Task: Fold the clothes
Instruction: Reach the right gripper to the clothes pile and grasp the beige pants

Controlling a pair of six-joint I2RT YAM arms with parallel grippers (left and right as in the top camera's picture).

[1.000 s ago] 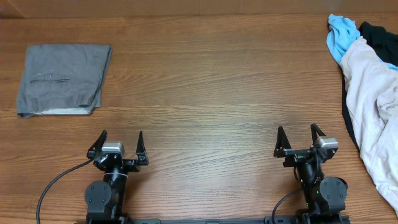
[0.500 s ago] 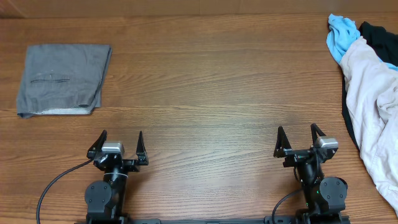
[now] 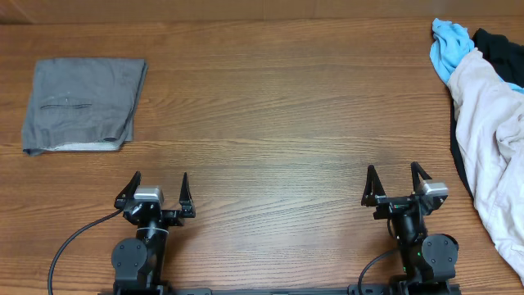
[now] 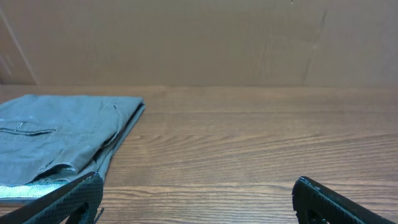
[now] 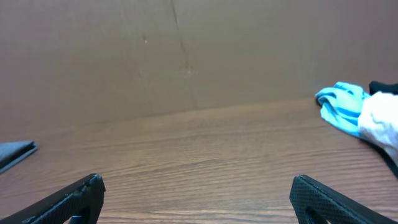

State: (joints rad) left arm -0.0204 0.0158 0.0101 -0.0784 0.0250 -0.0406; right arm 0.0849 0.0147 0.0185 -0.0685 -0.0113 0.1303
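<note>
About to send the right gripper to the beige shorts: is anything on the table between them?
Nothing visible. Only bare table lies between the open right gripper and the beige shorts at the right edge. The blue cloth sits farther back, and the black garment only peeks out from under the shorts.

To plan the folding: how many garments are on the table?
4: a folded grey garment far left; a blue cloth, black garment and cream garment piled at right. More may be hidden.

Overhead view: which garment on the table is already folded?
The grey garment at far left, a flat, neat rectangle lying alone. The cream shorts, blue cloth and black garment lie crumpled together at the right edge.
</note>
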